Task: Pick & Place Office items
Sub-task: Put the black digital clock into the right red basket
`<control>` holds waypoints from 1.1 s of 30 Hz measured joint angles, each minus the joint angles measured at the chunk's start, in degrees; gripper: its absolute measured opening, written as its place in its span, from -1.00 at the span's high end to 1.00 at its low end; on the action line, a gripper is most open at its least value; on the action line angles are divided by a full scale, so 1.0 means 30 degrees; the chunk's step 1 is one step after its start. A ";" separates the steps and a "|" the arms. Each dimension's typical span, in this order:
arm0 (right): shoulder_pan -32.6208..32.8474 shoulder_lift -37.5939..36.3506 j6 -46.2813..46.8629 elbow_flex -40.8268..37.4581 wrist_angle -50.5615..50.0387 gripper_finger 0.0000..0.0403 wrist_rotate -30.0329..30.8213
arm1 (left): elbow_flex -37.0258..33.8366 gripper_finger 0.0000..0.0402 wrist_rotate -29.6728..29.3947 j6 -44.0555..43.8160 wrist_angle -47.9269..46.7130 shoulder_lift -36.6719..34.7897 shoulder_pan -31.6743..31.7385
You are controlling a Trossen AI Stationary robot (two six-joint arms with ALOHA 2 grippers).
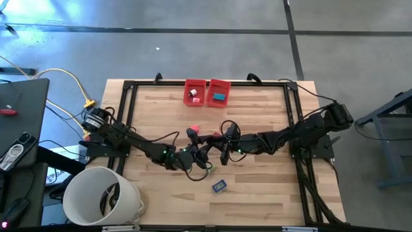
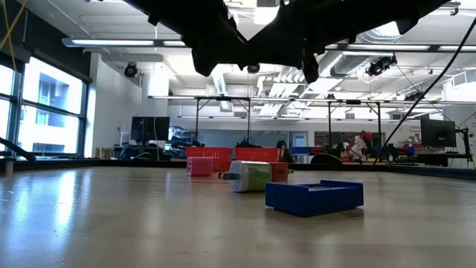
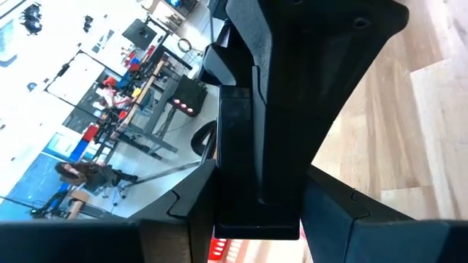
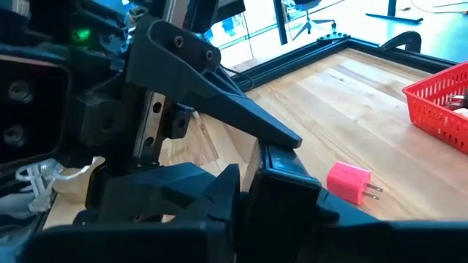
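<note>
Both arms meet over the middle of the table. My left gripper [image 1: 201, 153] and my right gripper [image 1: 217, 145] face each other, raised above the wood, with a small black piece [image 3: 256, 190] between them. A pink plug-like piece [image 4: 349, 181] lies on the table just beyond them. A flat dark blue piece [image 1: 219, 186] lies flat nearer the front edge, seen close in the low view [image 2: 314, 196]. A green piece [image 2: 249, 176] lies on its side behind it. My left gripper pinches the black piece's near end [image 3: 256, 219] between its two fingers, coming about level from the table's left. The piece is lifted clear of the table. My right gripper comes about level from the table's right, and its fingers [image 3: 314, 66] close over the piece's other end [image 4: 281, 172]. The fingers themselves hide the exact place of contact.
Two red bins [image 1: 195, 92] [image 1: 219, 92] stand side by side at the far edge, each with small pieces inside. A big white bucket [image 1: 103, 196] sits off the table's near left corner. Black frame rails [image 1: 293, 116] run along the table's sides.
</note>
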 joint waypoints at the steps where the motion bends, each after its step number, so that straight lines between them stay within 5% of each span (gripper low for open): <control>1: -0.0003 0.0000 0.0061 0.0000 0.0014 0.72 0.0009 | 0.0000 0.24 -0.0016 0.0015 -0.0021 0.0000 0.0000; 18: 0.0035 0.0000 -0.0389 0.0000 -0.0328 0.79 -0.0481 | 0.0000 0.14 0.0998 -0.2765 -0.0189 0.0000 -0.0043; 33: 0.0108 0.0000 -0.0683 0.0000 -0.0336 0.78 -0.0425 | -0.0005 0.14 0.0948 -0.1585 -0.0209 0.0000 -0.0166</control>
